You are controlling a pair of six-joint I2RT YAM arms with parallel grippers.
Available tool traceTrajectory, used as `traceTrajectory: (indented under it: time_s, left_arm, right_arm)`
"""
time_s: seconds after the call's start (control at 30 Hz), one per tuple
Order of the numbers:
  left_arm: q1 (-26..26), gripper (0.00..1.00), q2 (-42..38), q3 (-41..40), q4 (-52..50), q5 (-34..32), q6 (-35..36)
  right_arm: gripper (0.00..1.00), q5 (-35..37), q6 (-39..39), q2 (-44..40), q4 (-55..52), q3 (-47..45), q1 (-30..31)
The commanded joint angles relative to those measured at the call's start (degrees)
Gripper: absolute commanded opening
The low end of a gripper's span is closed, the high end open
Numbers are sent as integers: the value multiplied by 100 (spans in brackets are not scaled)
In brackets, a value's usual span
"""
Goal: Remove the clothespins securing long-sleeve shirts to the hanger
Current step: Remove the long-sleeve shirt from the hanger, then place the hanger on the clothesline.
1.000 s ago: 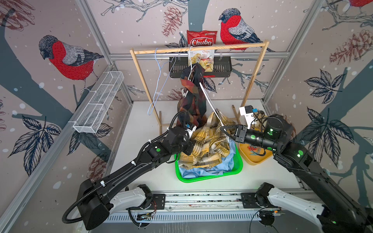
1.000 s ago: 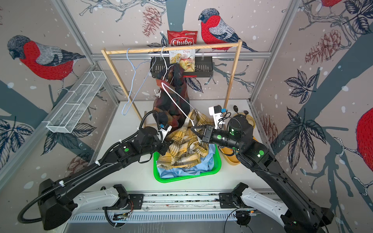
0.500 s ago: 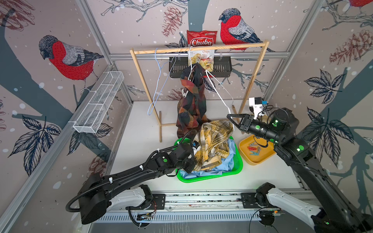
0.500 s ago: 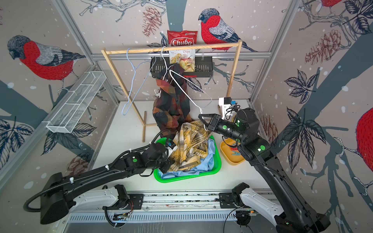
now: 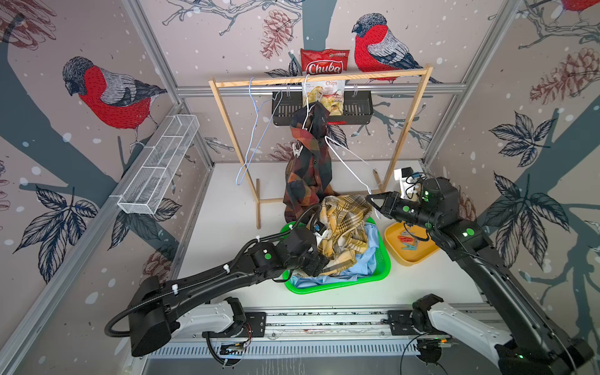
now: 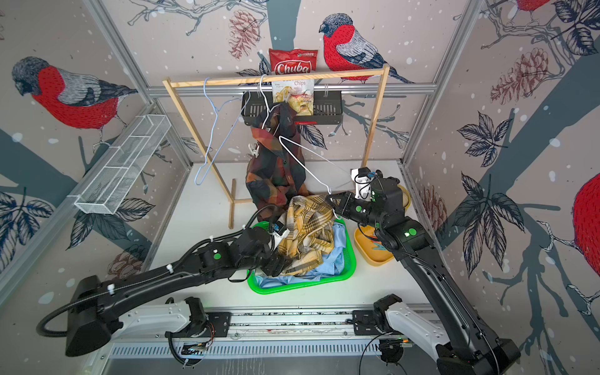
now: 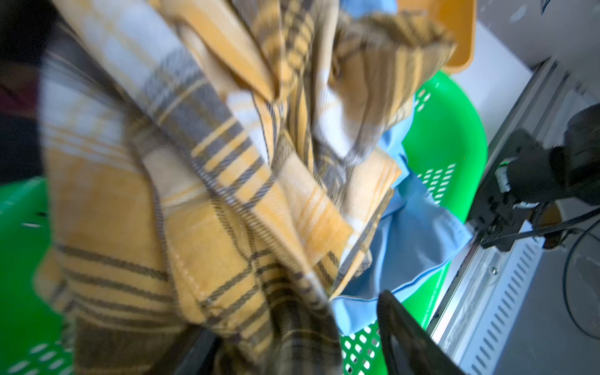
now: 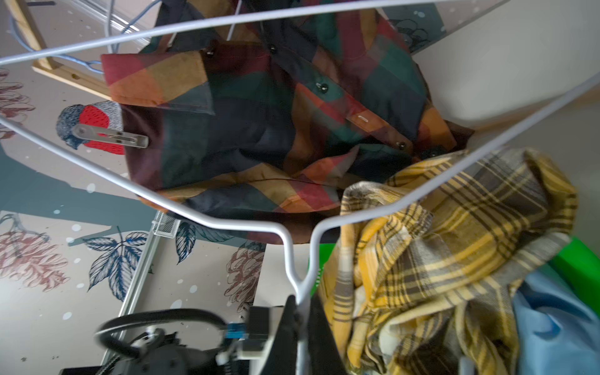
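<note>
Rack (image 5: 321, 78) stands along the far edge of the surface (image 5: 227, 211). The hung shirt (image 5: 308, 168) drops from its middle with a clothespin (image 5: 296, 150) on it, and there's a spare hanger (image 5: 257, 108) to the left. The basket (image 5: 384, 263) sits mid-surface toward the near edge, with the piled shirts (image 5: 347, 227) in it. Tray (image 5: 418, 256) is just right of the basket, by the right edge, with loose clothespins (image 5: 407, 243) inside. A hanger (image 5: 347, 164) held in the right gripper slants between the hung shirt and the tray.
</note>
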Motion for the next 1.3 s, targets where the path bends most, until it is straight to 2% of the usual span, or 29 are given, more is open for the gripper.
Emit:
traceTrajectory:
  time_s: [0.0,0.17,0.3,0.37,0.47,0.63,0.83,0.9,1.0,1.1,1.27]
  left_arm:
    - [-6,77,-313,270,-369,-655,502]
    - [-9,79,-642,806,-604,-1232,1233]
    - [-37,74,-870,809,275,-2162,2268]
    - [-116,73,-804,927,847,-2557,3084]
    - [-269,73,-643,609,1886,-3012,4492]
    - [-291,73,-277,-40,3704,-2723,6849]
    - [-228,74,494,-399,5544,-2826,8857]
    - [-227,75,698,-483,5881,-2797,9196]
    - [-196,75,946,-387,5858,-2697,9186]
    - [-148,75,1252,-442,6484,-2805,9508]
    - [-70,75,1506,-399,6900,-2762,9605]
  right_arm:
    - [0,11,-327,-76,-336,-153,-211]
    - [0,425,-667,-117,-1008,-314,-300]
    - [0,666,-909,-127,-1375,-473,-379]
    - [0,679,-1001,-142,-1473,-552,-440]
    - [0,670,-1038,-137,-1549,-645,-477]
    - [0,696,-1226,-135,-1810,-634,-479]
    - [0,671,-1320,-222,-2034,-682,-491]
    - [0,651,-1331,-238,-2100,-742,-483]
    - [0,628,-1388,-272,-2204,-736,-490]
    - [0,724,-1484,-251,-2383,-708,-487]
    - [0,825,-1598,-258,-2502,-749,-492]
